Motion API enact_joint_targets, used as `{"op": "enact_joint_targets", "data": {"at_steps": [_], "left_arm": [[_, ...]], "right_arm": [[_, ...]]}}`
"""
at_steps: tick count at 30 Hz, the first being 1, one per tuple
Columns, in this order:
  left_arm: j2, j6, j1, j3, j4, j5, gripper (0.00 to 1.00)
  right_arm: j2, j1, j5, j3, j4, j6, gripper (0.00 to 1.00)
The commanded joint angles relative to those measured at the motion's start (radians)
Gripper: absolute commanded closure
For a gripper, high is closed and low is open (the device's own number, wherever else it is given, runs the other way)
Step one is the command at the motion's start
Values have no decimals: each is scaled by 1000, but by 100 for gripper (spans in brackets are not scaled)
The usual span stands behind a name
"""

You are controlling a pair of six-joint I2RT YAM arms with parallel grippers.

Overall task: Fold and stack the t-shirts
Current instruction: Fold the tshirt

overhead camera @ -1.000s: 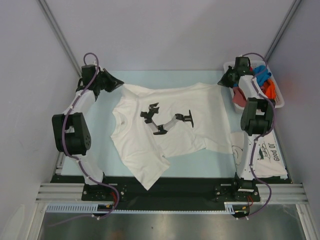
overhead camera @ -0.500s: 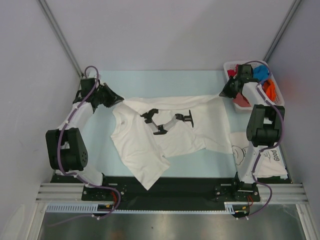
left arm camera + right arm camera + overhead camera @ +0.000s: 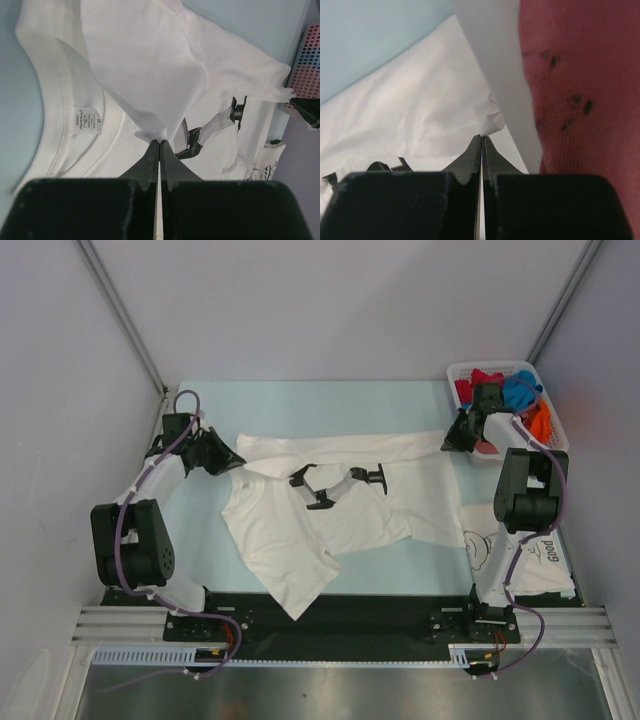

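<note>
A white t-shirt [image 3: 290, 530] with a black graphic lies spread across the table, its far edge lifted and doubled over toward the front. My left gripper [image 3: 232, 458] is shut on the left corner of that edge, and the pinched cloth [image 3: 150, 75] hangs down from the shut tips of the left gripper [image 3: 159, 142]. My right gripper [image 3: 447, 443] is shut on the right corner, beside the basket. White cloth [image 3: 420, 115] pokes out of the closed tips of the right gripper [image 3: 481, 137]. A folded white t-shirt with cartoon line print [image 3: 525, 560] lies at the front right.
A white lattice basket [image 3: 497, 367] stands at the back right corner with red [image 3: 468, 388], blue [image 3: 522, 390] and orange [image 3: 541, 420] t-shirts in it. Its wall [image 3: 495, 60] and red cloth [image 3: 580, 75] are close to the right gripper. Grey walls enclose the table.
Both grippers have moved toward the front of the table with the shirt's far edge, which now folds over the upper part of the shirt and narrows it.
</note>
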Motion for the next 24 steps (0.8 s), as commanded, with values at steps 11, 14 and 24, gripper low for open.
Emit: {"op": "enact_joint_targets", "data": {"at_steps": [11,14,24], "left_arm": [[-76,65,33,-20,-35,-31,100],[-79,67,56,-23,-39,-14,100],[-48,70,61,-43,-36,1,100]], "right_arm": [[-52,-5,38,-46,14,-37,100],[-63,-5,55,-60,16,-44,100],[-48,-14,50,-59,13,-41,100]]}}
